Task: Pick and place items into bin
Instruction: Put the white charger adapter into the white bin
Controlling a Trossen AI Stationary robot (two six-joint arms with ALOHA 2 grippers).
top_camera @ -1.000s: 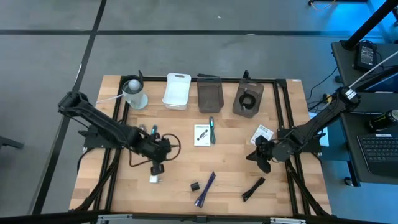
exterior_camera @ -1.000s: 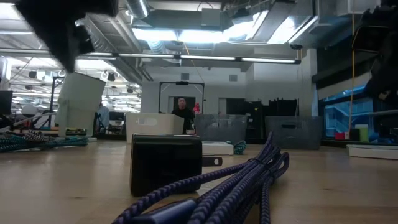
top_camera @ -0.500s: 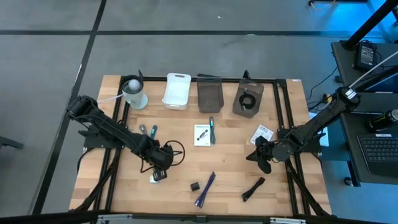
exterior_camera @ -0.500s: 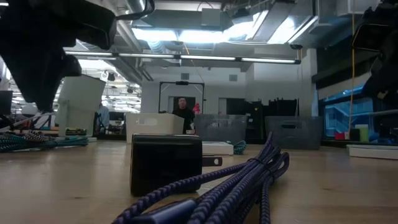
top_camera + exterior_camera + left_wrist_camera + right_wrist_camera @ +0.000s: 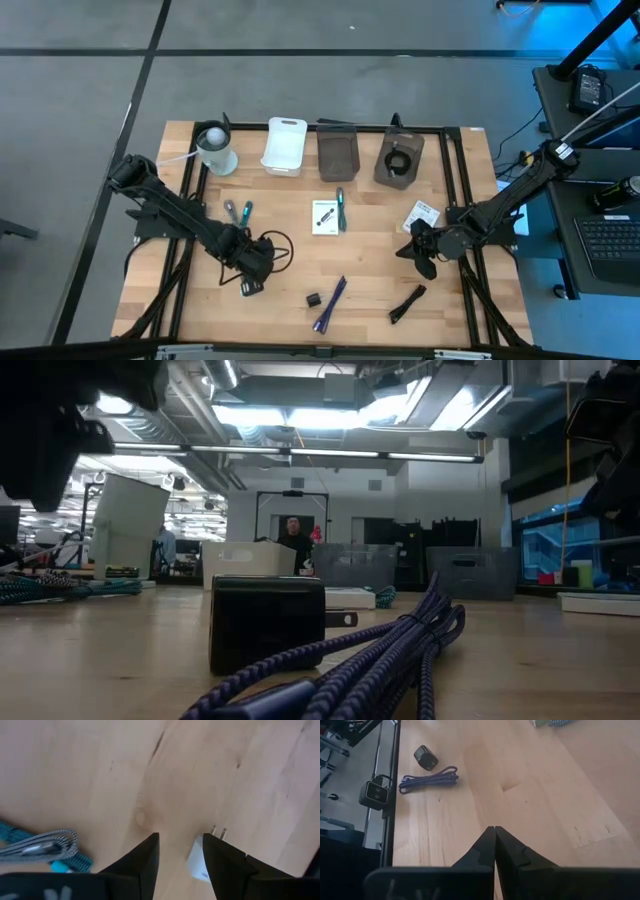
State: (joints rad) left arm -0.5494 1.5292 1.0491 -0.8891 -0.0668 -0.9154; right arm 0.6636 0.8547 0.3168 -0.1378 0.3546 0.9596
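The left arm reaches from the bench's left edge in toward the front middle, its wrist bent low over the boards. The left gripper (image 5: 250,284) points down near the front edge, its two dark fingers (image 5: 142,865) standing apart with a clear gap between them. The right arm comes in from the right edge, elbow out past the bench side. The right gripper (image 5: 424,262) hangs low near that edge, its fingers (image 5: 487,847) pressed together.

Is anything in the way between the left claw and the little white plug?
Nothing visible is. The open left gripper sits right at the white plug, with nothing between them.
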